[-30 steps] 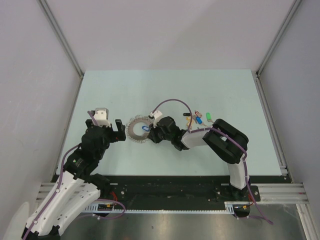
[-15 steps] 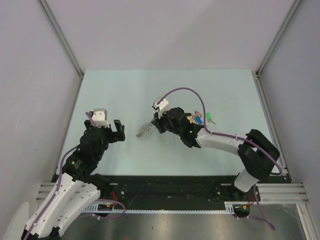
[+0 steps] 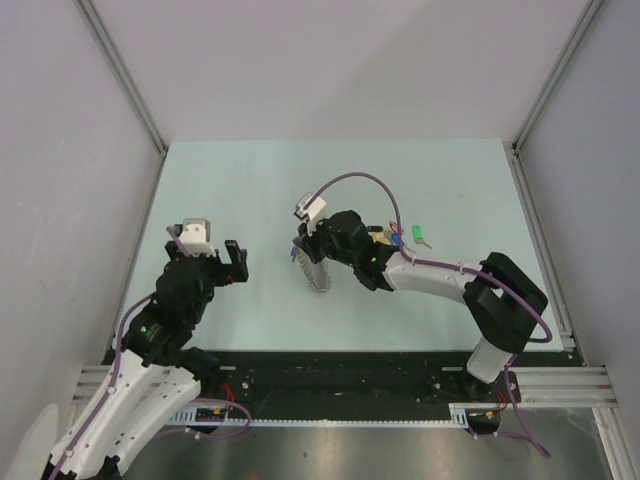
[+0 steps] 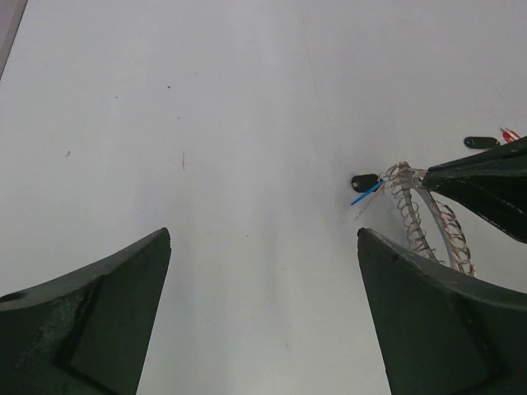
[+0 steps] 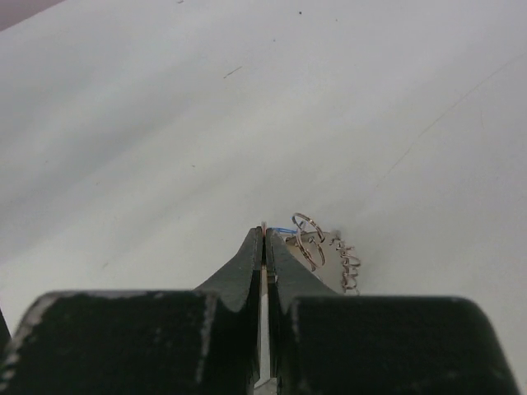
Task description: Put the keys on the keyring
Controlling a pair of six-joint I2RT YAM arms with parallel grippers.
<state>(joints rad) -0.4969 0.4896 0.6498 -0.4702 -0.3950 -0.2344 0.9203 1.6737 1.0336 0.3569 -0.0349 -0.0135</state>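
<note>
Your right gripper (image 5: 263, 233): jaws were pressed together on the rim of the keyring (image 3: 318, 277), which stood tilted near the middle of the surface (image 3: 250, 190), blue key (image 4: 366, 194) at its rim. Your left gripper (image 4: 263, 239): jaws were spread wide, holding nothing. The loose keys (image 3: 400, 238) lay right of centre.

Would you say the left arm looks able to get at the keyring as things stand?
Probably yes: the open left tool faces the keyring with nothing between them, though the right tool is shut on its rim.
</note>
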